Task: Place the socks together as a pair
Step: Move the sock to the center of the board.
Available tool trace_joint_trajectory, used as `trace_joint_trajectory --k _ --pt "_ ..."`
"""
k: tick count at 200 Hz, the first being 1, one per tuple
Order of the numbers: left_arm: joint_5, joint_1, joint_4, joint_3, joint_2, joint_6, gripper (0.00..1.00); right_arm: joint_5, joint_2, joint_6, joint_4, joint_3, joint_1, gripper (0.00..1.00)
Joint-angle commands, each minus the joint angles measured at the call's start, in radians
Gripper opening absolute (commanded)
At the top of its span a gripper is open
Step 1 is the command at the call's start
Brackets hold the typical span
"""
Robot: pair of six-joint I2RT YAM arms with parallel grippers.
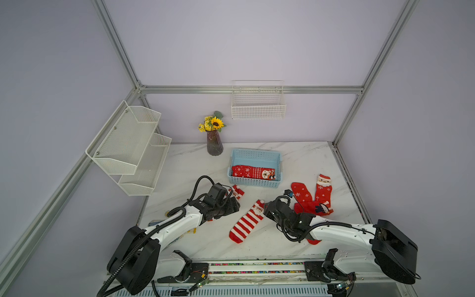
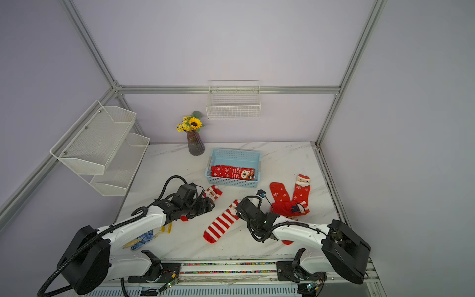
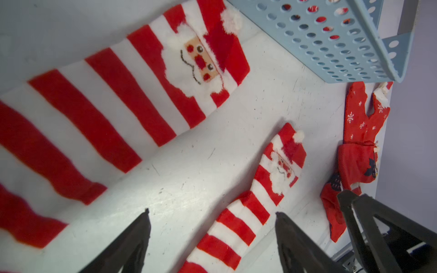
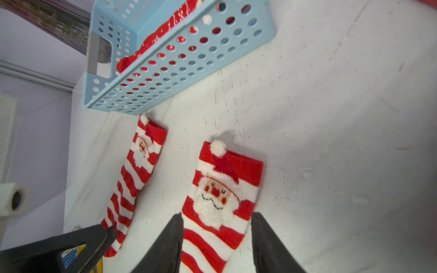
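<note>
Two red-and-white striped socks with Santa cuffs lie side by side on the white table. One sock (image 1: 246,223) (image 4: 222,196) lies below my right gripper (image 4: 217,214) (image 1: 266,206), which hovers open above its cuff. The other striped sock (image 1: 237,191) (image 3: 113,94) is partly hidden under my left arm. My left gripper (image 3: 212,212) (image 2: 209,204) is open near the edge of the first sock. Red snowflake socks (image 1: 302,193) lie in a loose heap at the right. A folded red pair (image 1: 253,172) rests in the blue basket (image 1: 257,152).
A vase of sunflowers (image 1: 214,144) stands behind the basket. White mesh shelves (image 1: 128,144) hang on the left wall and a wire basket (image 1: 258,105) on the back wall. A blue-dotted glove (image 2: 144,239) lies under my left arm.
</note>
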State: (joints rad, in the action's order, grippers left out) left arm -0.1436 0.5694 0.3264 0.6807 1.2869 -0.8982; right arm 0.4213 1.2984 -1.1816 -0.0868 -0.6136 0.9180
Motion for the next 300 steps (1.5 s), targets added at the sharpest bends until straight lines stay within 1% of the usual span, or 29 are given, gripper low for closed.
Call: trace_joint_trajectory --k 1,14,21,36,48,56,65,72,80,93,101,123,128,134,147,155,163,171,189,200,206,229,252,264,277,300 --pt "-0.025 0.037 -0.005 0.018 0.005 -0.04 0.75 -0.065 0.023 0.204 -0.021 -0.076 -0.049 0.5" --pt "-0.019 0.06 0.017 0.009 0.005 -0.061 0.7 -0.179 0.081 0.295 -0.032 -0.128 -0.107 0.48" --pt "-0.014 0.074 0.016 -0.001 0.0 -0.079 0.67 -0.237 0.119 0.328 -0.024 -0.144 -0.137 0.46" --pt "-0.004 0.107 0.017 -0.009 -0.004 -0.104 0.59 -0.302 0.178 0.37 -0.004 -0.168 -0.176 0.4" --pt "-0.015 0.135 0.016 -0.004 0.001 -0.107 0.55 -0.31 0.216 0.397 0.001 -0.188 -0.189 0.33" --pt "-0.02 0.151 0.016 -0.003 0.008 -0.111 0.53 -0.31 0.24 0.406 0.003 -0.196 -0.197 0.26" --pt "-0.01 0.169 0.017 -0.008 0.012 -0.137 0.47 -0.317 0.259 0.41 0.006 -0.201 -0.204 0.17" --pt "0.007 0.183 0.015 -0.014 0.017 -0.155 0.41 -0.311 0.267 0.408 0.013 -0.201 -0.208 0.13" --pt "0.029 0.199 0.009 -0.019 0.026 -0.172 0.35 -0.311 0.276 0.407 0.026 -0.196 -0.209 0.12" --pt "0.041 0.214 -0.005 -0.024 0.047 -0.185 0.3 -0.317 0.289 0.396 0.068 -0.177 -0.211 0.11" --pt "0.035 0.218 -0.013 -0.022 0.065 -0.186 0.26 -0.318 0.299 0.382 0.085 -0.168 -0.211 0.08" --pt "0.026 0.228 -0.023 -0.011 0.116 -0.177 0.22 -0.329 0.335 0.356 0.14 -0.148 -0.212 0.01" --pt "0.028 0.231 -0.024 -0.009 0.116 -0.172 0.21 -0.337 0.341 0.357 0.168 -0.14 -0.212 0.01" --pt "0.039 0.234 -0.023 -0.009 0.157 -0.17 0.19 -0.344 0.348 0.353 0.189 -0.132 -0.213 0.0" --pt "0.05 0.235 -0.026 -0.012 0.181 -0.16 0.18 -0.342 0.363 0.341 0.191 -0.132 -0.213 0.0" --pt "0.057 0.235 -0.026 -0.013 0.192 -0.149 0.17 -0.325 0.367 0.326 0.176 -0.13 -0.212 0.0" --pt "0.064 0.235 -0.026 -0.016 0.203 -0.147 0.14 -0.3 0.364 0.304 0.161 -0.123 -0.214 0.0" --pt "0.067 0.236 -0.033 -0.019 0.213 -0.139 0.12 -0.267 0.355 0.292 0.149 -0.111 -0.214 0.0" --pt "0.072 0.233 -0.021 -0.002 0.244 -0.084 0.12 -0.195 0.324 0.238 0.086 -0.086 -0.221 0.0" --pt "0.072 0.23 0.002 0.027 0.268 -0.03 0.05 -0.168 0.304 0.203 0.056 -0.066 -0.225 0.0" --pt "0.072 0.23 0.021 0.05 0.282 0.005 0.04 -0.157 0.294 0.182 0.042 -0.055 -0.226 0.0" --pt "0.109 0.211 0.098 0.13 0.327 0.132 0.04 -0.125 0.246 0.063 -0.025 0.001 -0.226 0.0" --pt "0.098 0.161 0.114 0.164 0.328 0.256 0.04 -0.087 0.17 -0.045 -0.04 0.08 -0.226 0.0" --pt "0.092 0.136 0.115 0.175 0.319 0.316 0.06 -0.097 0.132 -0.053 0.006 0.116 -0.226 0.0" --pt "0.097 0.115 0.117 0.187 0.305 0.367 0.07 -0.142 0.111 -0.031 0.087 0.137 -0.224 0.0" --pt "0.101 0.08 0.122 0.201 0.267 0.384 0.09 -0.192 0.103 0.005 0.169 0.14 -0.222 0.0"
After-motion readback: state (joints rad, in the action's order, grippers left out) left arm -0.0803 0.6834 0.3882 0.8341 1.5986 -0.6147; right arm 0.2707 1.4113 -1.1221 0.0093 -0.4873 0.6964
